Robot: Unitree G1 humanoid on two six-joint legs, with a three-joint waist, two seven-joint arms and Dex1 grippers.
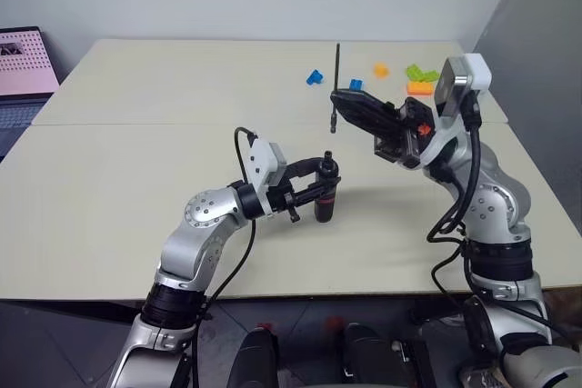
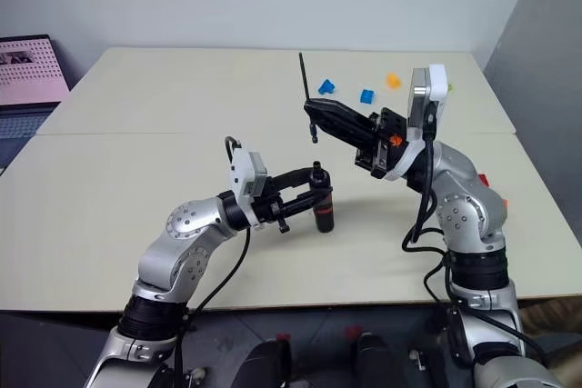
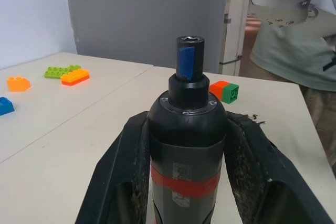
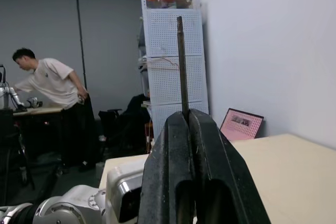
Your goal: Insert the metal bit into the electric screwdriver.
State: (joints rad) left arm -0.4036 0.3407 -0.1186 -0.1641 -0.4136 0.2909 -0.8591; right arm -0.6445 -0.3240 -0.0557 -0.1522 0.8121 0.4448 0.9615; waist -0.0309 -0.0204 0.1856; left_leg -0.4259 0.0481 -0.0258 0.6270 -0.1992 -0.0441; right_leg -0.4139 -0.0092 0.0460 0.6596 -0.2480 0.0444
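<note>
Grey metal bit (image 1: 336, 79) is pinched upright in the right gripper (image 1: 346, 102), up above the table (image 1: 136, 152). Left gripper (image 1: 320, 181) clamps the electric screwdriver (image 1: 326, 195) standing on the tabletop. Both grabbed, but they're well apart; lining up and inserting remain.

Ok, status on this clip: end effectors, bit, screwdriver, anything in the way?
Left end effector shut on electric screwdriver, upright on table. Right end effector shut on metal bit, held above, not inserted. Toy bricks far off, path clear.

We see a matt black plastic electric screwdriver (image 3: 186, 145), a thin grey metal bit (image 4: 181, 61), rough-worn rubbery fingers (image 3: 118, 182).
</note>
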